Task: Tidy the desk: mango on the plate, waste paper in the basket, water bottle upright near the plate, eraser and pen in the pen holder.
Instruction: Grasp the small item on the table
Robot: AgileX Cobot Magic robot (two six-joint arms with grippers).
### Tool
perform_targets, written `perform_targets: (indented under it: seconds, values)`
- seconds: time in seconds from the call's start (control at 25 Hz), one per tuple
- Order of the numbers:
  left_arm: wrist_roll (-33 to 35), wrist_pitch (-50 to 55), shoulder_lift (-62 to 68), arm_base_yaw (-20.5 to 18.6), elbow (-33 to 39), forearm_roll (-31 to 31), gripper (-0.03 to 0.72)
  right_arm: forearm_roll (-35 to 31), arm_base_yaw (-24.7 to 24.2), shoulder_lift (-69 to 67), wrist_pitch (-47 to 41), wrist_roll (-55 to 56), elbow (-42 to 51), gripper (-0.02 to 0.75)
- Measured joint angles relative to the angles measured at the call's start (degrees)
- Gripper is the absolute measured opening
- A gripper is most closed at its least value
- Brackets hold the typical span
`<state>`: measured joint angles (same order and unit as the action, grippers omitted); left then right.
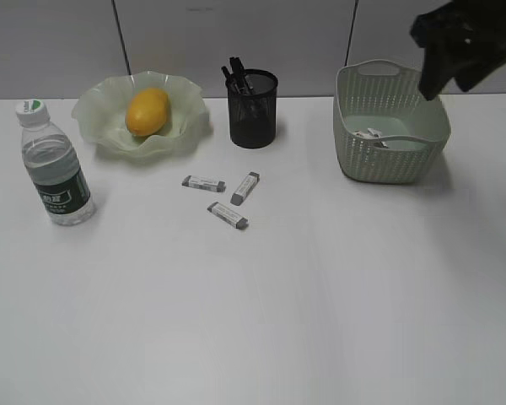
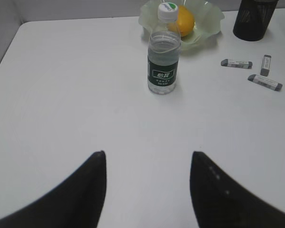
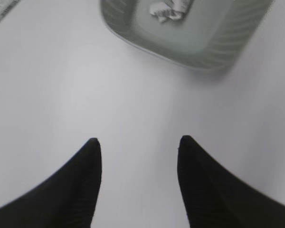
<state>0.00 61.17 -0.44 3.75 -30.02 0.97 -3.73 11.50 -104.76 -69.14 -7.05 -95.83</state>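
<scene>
Mango [image 1: 147, 111] sits in the wavy-rimmed plate [image 1: 94, 126]; water bottle [image 1: 56, 165] stands upright on the desk [image 1: 320, 312] just left-front of the plate; crumpled waste paper [image 1: 370, 135] lies inside the basket [image 1: 388, 164]; pens [image 1: 236, 74] stand in the mesh pen holder [image 1: 253, 114]. Remaining, by my reading: three erasers, one [image 1: 204, 183] left, one [image 1: 245, 187] right, one [image 1: 228, 214] nearest the front, loose on the desk in front of the holder, apart from one another. Right gripper [image 3: 138, 142] hangs above bare desk beside the basket, jaws standing wide, nothing between them; left gripper [image 2: 148, 154] likewise wide and empty, high over the desk, facing the bottle. For the eraser pickup, I would close across the short width of one eraser, square to its long axis, and approach from above so the neighbours are not nudged; release directly over the holder mouth, clear of the pens. Hard to make out: right wrist view is blurred, the erasers cut off at its left edge; the exterior view shows only a dark mass of the right arm at top right; holder interior is not visible.
</scene>
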Motion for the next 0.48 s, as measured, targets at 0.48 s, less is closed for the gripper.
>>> perform_targets:
  seconds: [0.48]
  values:
    - [0.0,0.0,0.0,0.0,0.0,0.0,0.428,-2.2,-10.7,17.4,0.0,-0.4,19.9,0.419]
